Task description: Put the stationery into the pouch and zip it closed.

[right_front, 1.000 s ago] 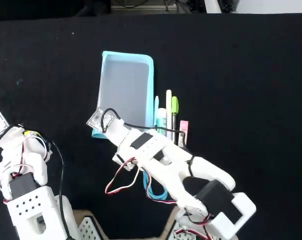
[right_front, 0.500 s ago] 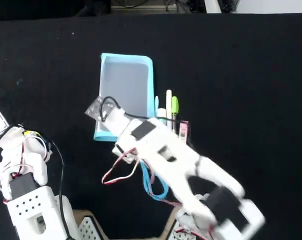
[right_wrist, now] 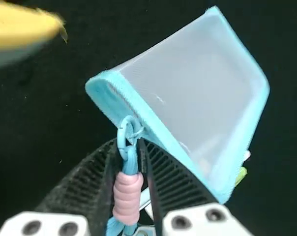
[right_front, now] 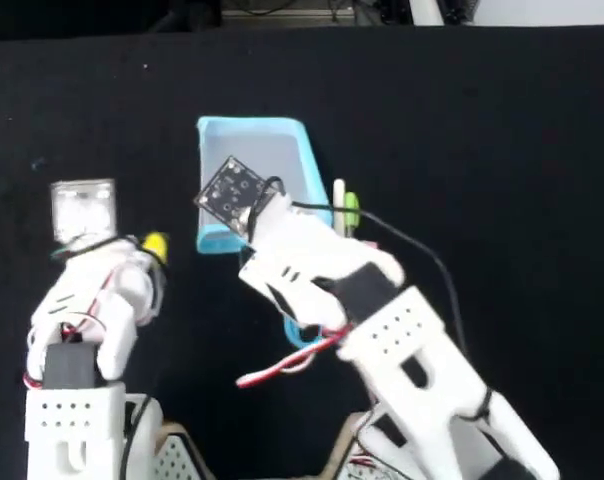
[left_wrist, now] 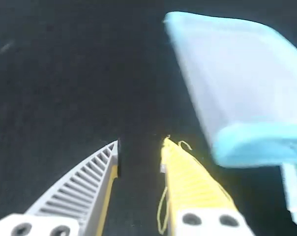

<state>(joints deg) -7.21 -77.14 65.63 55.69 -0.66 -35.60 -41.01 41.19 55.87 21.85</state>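
Tightly, right claw [right_wrist: 131, 149] pinching pouch cord [right_wrist: 132, 160]

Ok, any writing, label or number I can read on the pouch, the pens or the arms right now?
No readable text anywhere.
The pouch is plain blue with no label showing.
The pens beside it are largely hidden by the arm; any print is too small to read.
The pink bead on the zip cord held in the right tool is unmarked.

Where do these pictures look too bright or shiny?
High view: the square board on the left arm glows plain white, and the black table shows hardly any shadows. Right wrist view: the pouch has a pale sheen on its clear side. Left wrist view: no glare.
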